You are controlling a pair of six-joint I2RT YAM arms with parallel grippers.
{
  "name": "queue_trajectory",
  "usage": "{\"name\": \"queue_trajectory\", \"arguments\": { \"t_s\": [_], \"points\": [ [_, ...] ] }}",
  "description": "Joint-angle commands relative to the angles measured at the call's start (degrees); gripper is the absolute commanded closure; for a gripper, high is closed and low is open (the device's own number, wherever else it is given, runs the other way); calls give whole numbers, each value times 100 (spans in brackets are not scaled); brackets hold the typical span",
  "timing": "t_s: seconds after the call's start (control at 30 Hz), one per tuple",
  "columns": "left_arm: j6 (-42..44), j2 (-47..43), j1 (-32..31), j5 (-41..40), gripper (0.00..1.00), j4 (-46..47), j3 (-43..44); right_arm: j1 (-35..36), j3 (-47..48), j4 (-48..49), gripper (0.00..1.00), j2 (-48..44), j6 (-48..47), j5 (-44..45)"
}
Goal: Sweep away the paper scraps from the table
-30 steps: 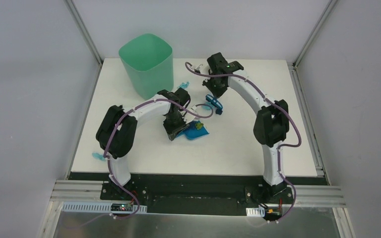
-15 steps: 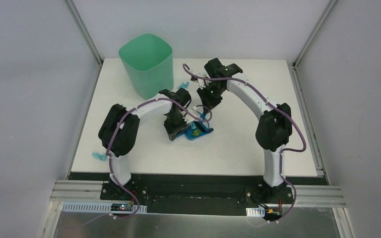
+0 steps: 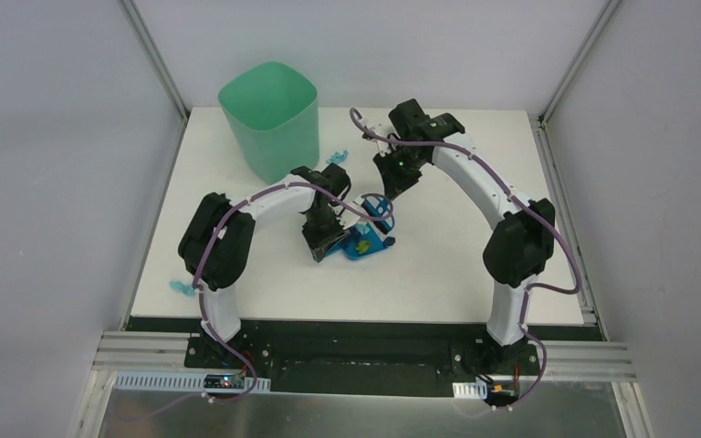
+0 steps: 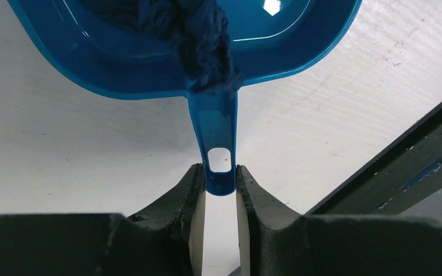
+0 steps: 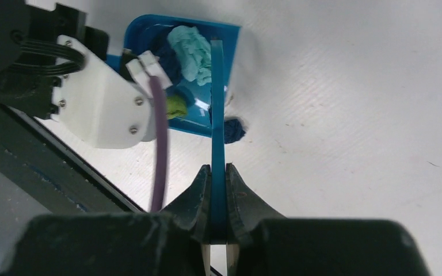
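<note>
My left gripper (image 4: 220, 175) is shut on the handle of the blue dustpan (image 4: 121, 63), which rests on the table (image 3: 447, 265) at its middle (image 3: 368, 245). Paper scraps lie in the pan: a dark blue wad (image 4: 201, 34), a light blue one (image 5: 191, 49) and an olive one (image 5: 176, 107). My right gripper (image 5: 218, 171) is shut on the blue brush handle (image 5: 217, 103), and the brush (image 3: 379, 208) stands at the pan's far edge. One dark blue scrap (image 5: 234, 130) lies on the table beside the pan. More scraps lie near the bin (image 3: 336, 155) and at the front left (image 3: 180, 289).
A mint-green bin (image 3: 269, 119) stands at the table's back left, just behind the left arm's wrist (image 3: 333, 178). The left wrist housing and its purple cable (image 5: 160, 132) sit close to the brush. The table's black front edge (image 3: 365, 321) runs before the arm bases.
My right arm carried the brush from beyond the pan toward me, up to the pan's mouth. The dustpan stayed in place in my left gripper.
</note>
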Motion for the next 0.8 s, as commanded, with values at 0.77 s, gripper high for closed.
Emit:
{"name": "queue_trajectory", "arguments": {
  "t_s": [0.77],
  "points": [
    [634, -1120, -144, 251, 95, -118, -945, -209, -1687, 513, 100, -1563, 522, 992]
  ]
}}
